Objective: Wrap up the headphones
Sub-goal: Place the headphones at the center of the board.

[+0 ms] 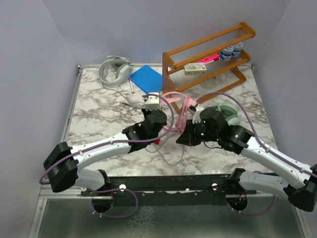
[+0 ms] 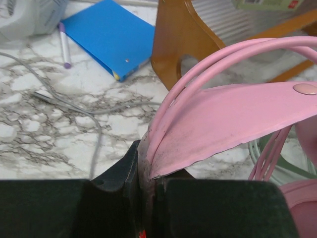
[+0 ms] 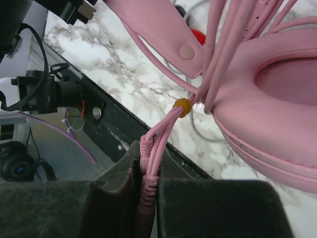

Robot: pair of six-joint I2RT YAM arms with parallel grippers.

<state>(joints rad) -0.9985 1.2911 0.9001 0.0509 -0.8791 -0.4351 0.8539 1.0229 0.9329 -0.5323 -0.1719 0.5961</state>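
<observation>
Pink padded over-ear headphones (image 3: 277, 124) hang above the marble table (image 1: 94, 124), left gripper (image 2: 143, 171) clamped on the headband (image 2: 228, 119) apparently to steady them, right gripper (image 3: 147, 178) pinching the thin pink cable (image 3: 159, 141) taut for winding.

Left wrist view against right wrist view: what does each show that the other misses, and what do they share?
Only left wrist: the left gripper shut on the pink headband, plus a blue notebook, a pen and the wooden rack. Only right wrist: the right gripper shut on the pink cable, its yellow bead, an ear cup and the dark front rail. Both: the headband with its rivet, and the marble table.
</observation>
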